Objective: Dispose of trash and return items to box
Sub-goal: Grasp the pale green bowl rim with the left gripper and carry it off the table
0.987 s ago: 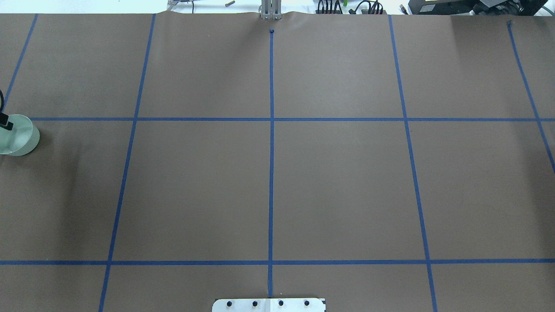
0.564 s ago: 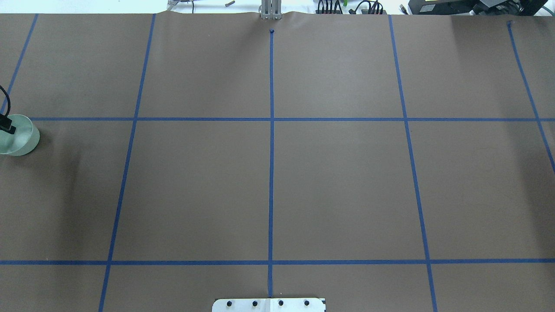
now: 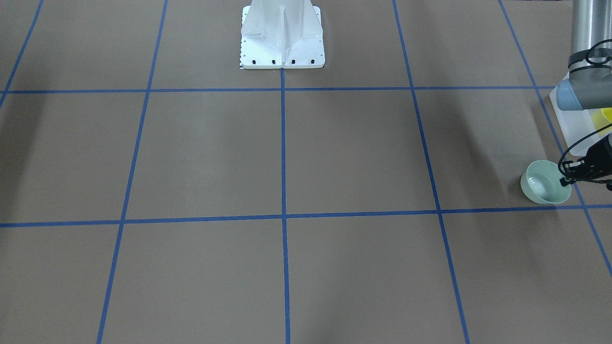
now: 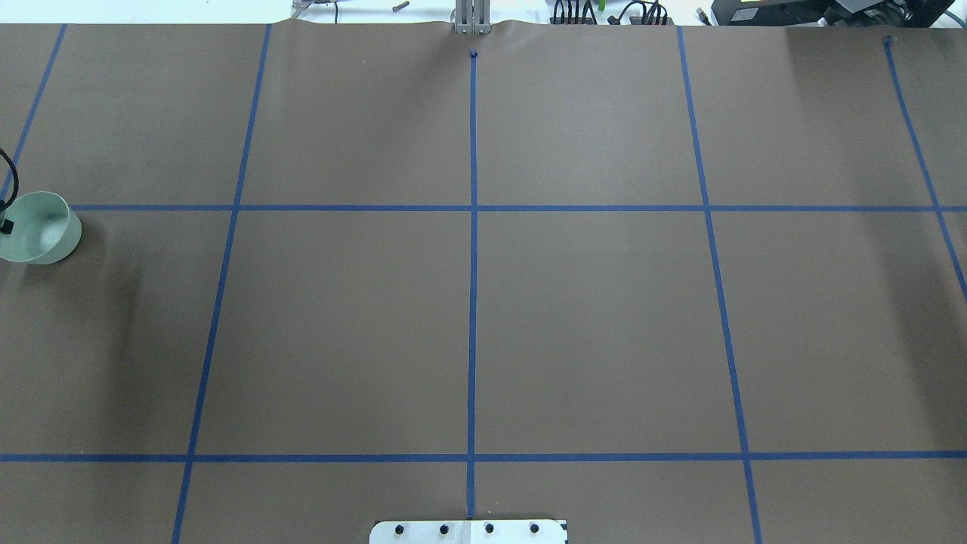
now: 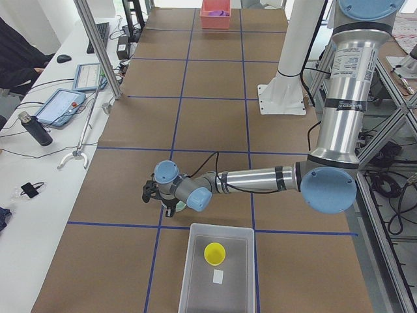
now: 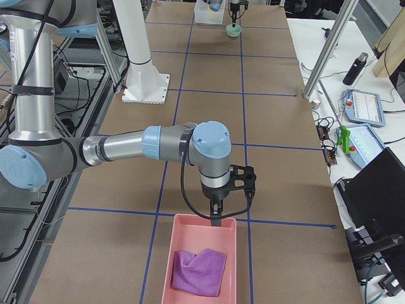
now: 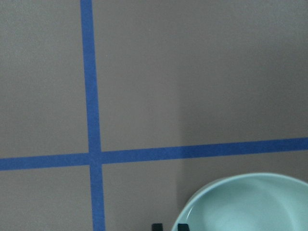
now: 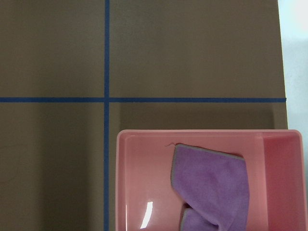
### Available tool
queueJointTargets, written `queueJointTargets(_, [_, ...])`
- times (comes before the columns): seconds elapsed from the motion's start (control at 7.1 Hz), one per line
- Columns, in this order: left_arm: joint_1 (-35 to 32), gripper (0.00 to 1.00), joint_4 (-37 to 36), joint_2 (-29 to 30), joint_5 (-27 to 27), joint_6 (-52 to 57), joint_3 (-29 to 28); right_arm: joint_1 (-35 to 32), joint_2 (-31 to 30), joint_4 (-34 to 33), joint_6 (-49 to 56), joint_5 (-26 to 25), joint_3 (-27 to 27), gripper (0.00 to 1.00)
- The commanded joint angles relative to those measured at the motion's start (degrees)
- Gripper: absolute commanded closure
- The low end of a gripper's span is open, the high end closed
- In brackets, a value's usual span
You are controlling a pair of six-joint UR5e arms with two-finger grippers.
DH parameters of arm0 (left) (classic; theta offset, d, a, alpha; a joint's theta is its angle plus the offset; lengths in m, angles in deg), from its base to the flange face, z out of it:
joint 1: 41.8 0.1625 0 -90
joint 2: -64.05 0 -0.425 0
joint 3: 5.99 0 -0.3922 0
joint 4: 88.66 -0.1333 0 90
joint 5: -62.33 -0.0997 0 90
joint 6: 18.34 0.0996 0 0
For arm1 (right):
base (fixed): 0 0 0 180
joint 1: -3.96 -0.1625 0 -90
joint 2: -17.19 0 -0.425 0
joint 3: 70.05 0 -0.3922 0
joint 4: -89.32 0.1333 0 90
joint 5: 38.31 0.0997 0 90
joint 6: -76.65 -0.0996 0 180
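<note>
The pale mint-green bowl (image 3: pixel 542 184) is at the table's left end, beside the frosted white box (image 3: pixel 569 126); it also shows in the overhead view (image 4: pixel 41 227) and the left wrist view (image 7: pixel 250 204). My left gripper (image 3: pixel 565 180) is shut on the bowl's rim and holds it slightly tilted. The yellow cup (image 5: pixel 214 253) stands inside the box (image 5: pixel 195 274). My right gripper (image 6: pixel 217 216) hangs over the near edge of a pink bin (image 6: pixel 183 253); I cannot tell whether it is open or shut.
The pink bin (image 8: pixel 144 144) holds a purple cloth (image 8: pixel 211 183). A small white scrap (image 5: pixel 218 276) lies in the box next to the cup. The white robot base (image 3: pixel 282 38) stands at mid-table. Blue tape lines grid the brown table cover.
The bowl has shifted slightly right and toward the far side in the overhead view and looks raised. The left gripper's finger has slid almost out of that view.
</note>
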Motion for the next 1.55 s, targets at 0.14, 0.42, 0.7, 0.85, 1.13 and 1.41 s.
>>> queueJointTargets(0.14, [-5.97,1.0,-6.33,-0.54,9.02,0.05,7.58,0.15,-0.06,0.48,-5.79,4.04,0.24,0.0])
queueJointTargets(0.42, [-14.66,1.0,-7.42,-3.77,10.01,1.37,10.86,1.02,-0.15,0.48,-5.8,4.93,-0.11,0.0])
queueJointTargets(0.7, [-25.46,1.0,-10.64,-6.86,9.66,15.7,9.3,3.47,-0.67,0.56,-8.51,4.84,-0.64,0.0])
queueJointTargets(0.85, [-32.3,1.0,-18.33,-6.78,9.14,25.8,9.2,5.14,-0.67,0.57,-8.87,4.67,-0.73,0.0])
queueJointTargets(1.13, [-39.29,1.0,-28.23,-6.52,6.09,39.64,9.11,8.13,-2.42,6.76,-15.34,4.31,-0.73,0.0])
queueJointTargets(1.41, [-40.28,1.0,-27.47,-8.35,5.18,42.24,3.43,9.46,-3.31,8.91,-17.31,4.23,-0.64,0.0])
